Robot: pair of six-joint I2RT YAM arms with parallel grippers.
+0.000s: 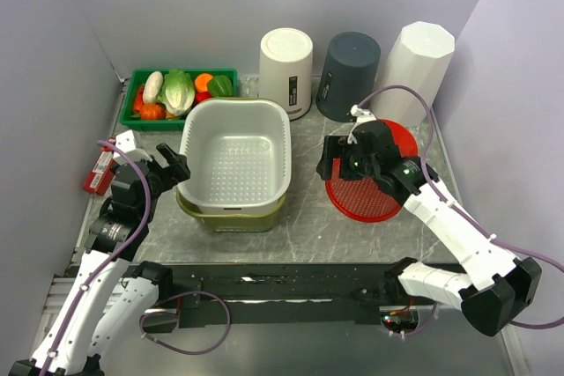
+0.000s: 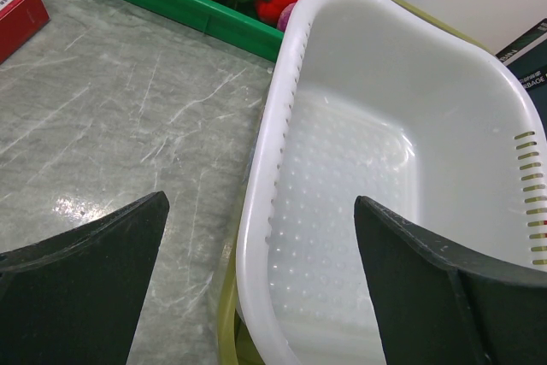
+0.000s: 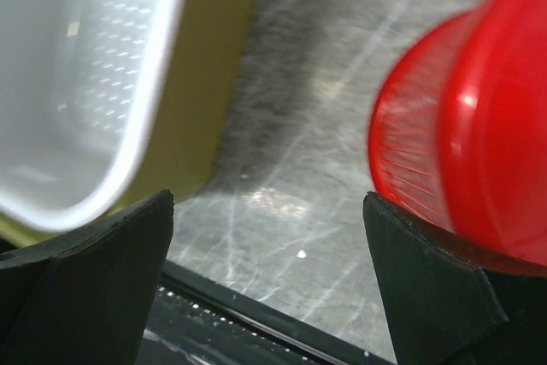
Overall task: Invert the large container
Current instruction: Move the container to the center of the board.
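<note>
The top view shows tall bins (image 1: 348, 75) behind the white basket (image 1: 236, 158).

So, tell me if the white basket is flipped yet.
Not flipped: the basket sits mouth up, its perforated floor showing, nested in the olive tub.

White arms (image 1: 449, 217), black hands (image 2: 261, 203) (image 3: 269, 201), purple cables (image 1: 189, 350)
</note>
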